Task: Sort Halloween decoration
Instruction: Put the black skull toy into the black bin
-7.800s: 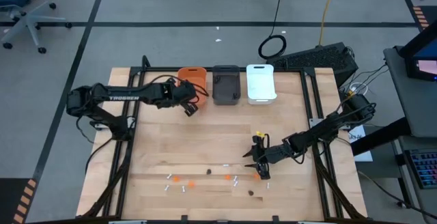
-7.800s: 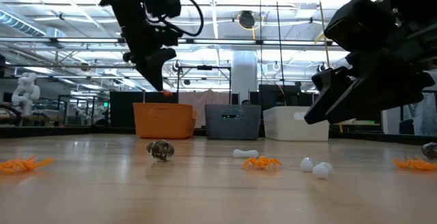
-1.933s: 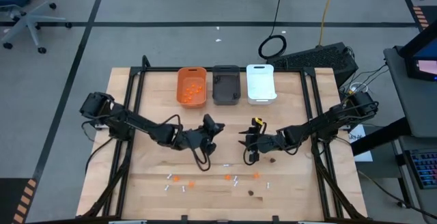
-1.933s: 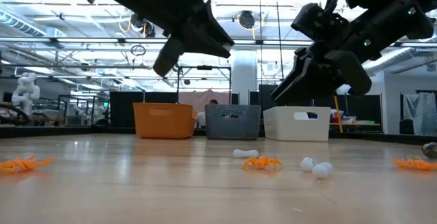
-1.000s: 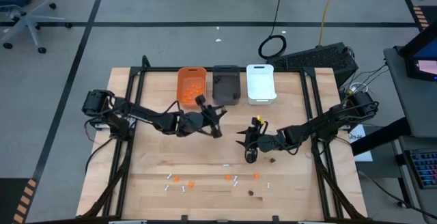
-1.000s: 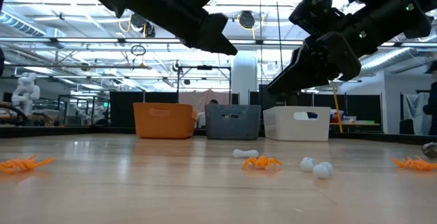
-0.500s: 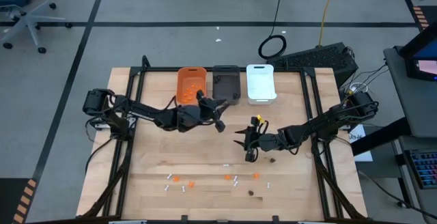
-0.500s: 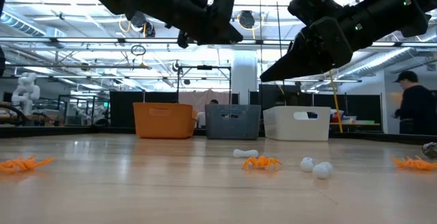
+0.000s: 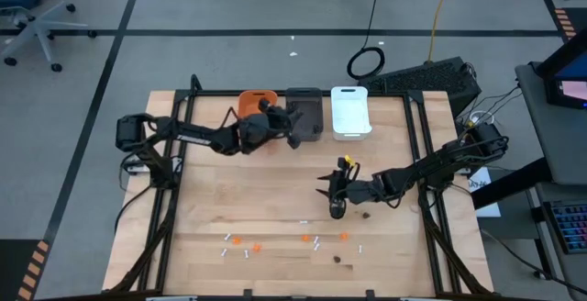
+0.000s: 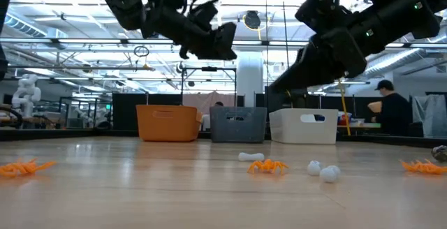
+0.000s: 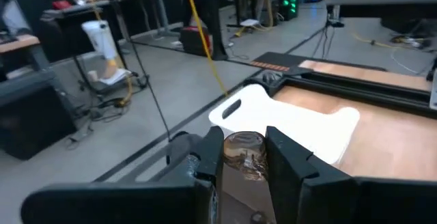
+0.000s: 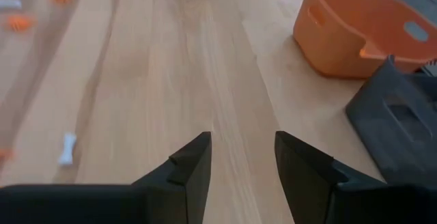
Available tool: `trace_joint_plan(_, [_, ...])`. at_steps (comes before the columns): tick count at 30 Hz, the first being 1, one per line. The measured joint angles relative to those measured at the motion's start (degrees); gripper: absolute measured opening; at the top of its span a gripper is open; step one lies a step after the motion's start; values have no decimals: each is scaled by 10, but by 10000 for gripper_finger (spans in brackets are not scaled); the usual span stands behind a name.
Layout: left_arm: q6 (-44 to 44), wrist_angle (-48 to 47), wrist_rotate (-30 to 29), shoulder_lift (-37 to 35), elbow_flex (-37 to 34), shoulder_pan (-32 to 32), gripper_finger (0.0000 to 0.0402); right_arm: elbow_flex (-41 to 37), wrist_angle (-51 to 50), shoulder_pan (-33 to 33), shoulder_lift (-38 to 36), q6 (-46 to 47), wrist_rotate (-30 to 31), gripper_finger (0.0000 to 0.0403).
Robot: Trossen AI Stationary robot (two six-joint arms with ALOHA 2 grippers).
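My left gripper (image 9: 295, 128) hangs over the dark grey bin (image 9: 305, 106) at the far edge, shut on a dark brown lump (image 11: 244, 156) of the Halloween decoration. My right gripper (image 9: 334, 202) stands open above mid-table, nothing between its fingers (image 12: 242, 159). Orange blobs (image 9: 256, 245), white sticks (image 9: 316, 243) and a dark lump (image 9: 337, 260) lie on the near part of the table; another dark lump (image 9: 365, 215) lies beside my right gripper. In the low view an orange piece (image 10: 267, 165) and a white stick (image 10: 251, 157) rest on the wood. My left gripper pinches the dark brown lump (image 11: 243, 164) between its two fingers (image 11: 210, 157). The fingers lie about level and come from the table's left. The lump is lifted clear, high above the table.
The orange bin (image 9: 258, 102), holding orange pieces, and the white bin (image 9: 349, 111) flank the grey bin along the far edge. Black frame rails (image 9: 417, 127) run along the table's sides. A person (image 10: 390, 110) stands in the room beyond the table.
My left gripper has swung toward the far edge and a little right, from mid-table to above the dark grey bin, rolling about its own axis as it went, with the dark lump still between its fingers.
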Motion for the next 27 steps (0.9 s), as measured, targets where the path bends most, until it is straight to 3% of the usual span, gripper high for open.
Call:
trace_joint_plan(5, [-1, 8, 62, 13, 1, 36, 70, 0, -39, 0, 0, 6, 0, 146])
trace_joint_plan(16, [-16, 7, 80, 58, 5, 82, 70, 0, -27, 0, 0, 5, 0, 146])
trace_joint_plan(27, [-32, 23, 80, 96, 9, 87, 71, 0, -14, -4, 0, 15, 4, 146])
